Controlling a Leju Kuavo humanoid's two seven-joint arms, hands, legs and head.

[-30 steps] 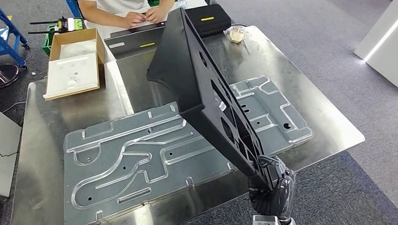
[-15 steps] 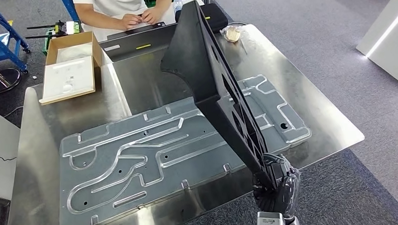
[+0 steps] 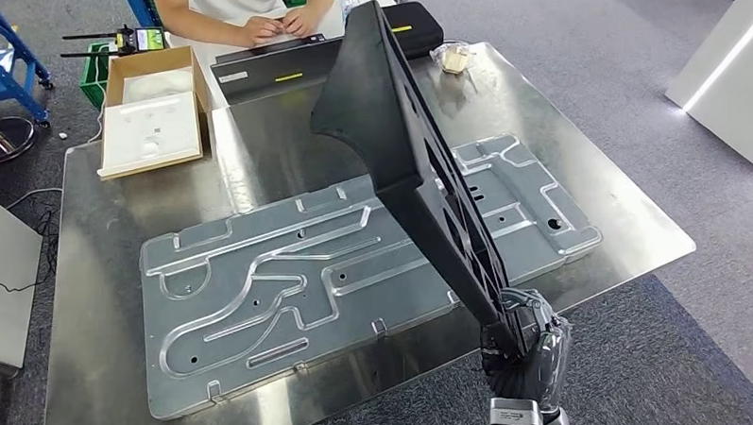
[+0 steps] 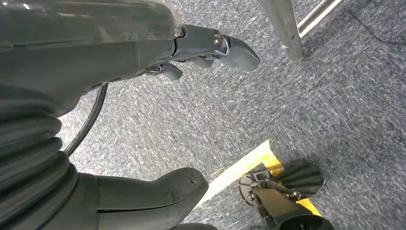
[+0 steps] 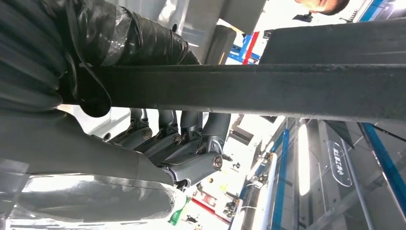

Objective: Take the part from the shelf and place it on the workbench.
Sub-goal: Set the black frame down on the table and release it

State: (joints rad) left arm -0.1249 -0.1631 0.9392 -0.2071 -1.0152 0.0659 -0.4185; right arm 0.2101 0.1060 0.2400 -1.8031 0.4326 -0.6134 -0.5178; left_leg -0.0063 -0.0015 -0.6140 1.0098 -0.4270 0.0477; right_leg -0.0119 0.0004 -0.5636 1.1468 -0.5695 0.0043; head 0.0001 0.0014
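The right robot hand (image 3: 524, 344) grips the black part (image 3: 404, 164) by its near end, holding it steeply tilted toward twelve o'clock above the worktop (image 3: 100, 241), probably to clear the plate (image 3: 262, 301), while the left robot hand (image 4: 206, 48) hangs empty, fingers loosely apart.

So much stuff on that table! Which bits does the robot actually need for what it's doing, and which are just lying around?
Part of the job:
- black part, held up at its lower end by the right hand
- steel workbench, where it should go

Just lying about:
- large silver stamped plate
- open cardboard box
- black case
- small plastic bag
- a person's hands at the far edge
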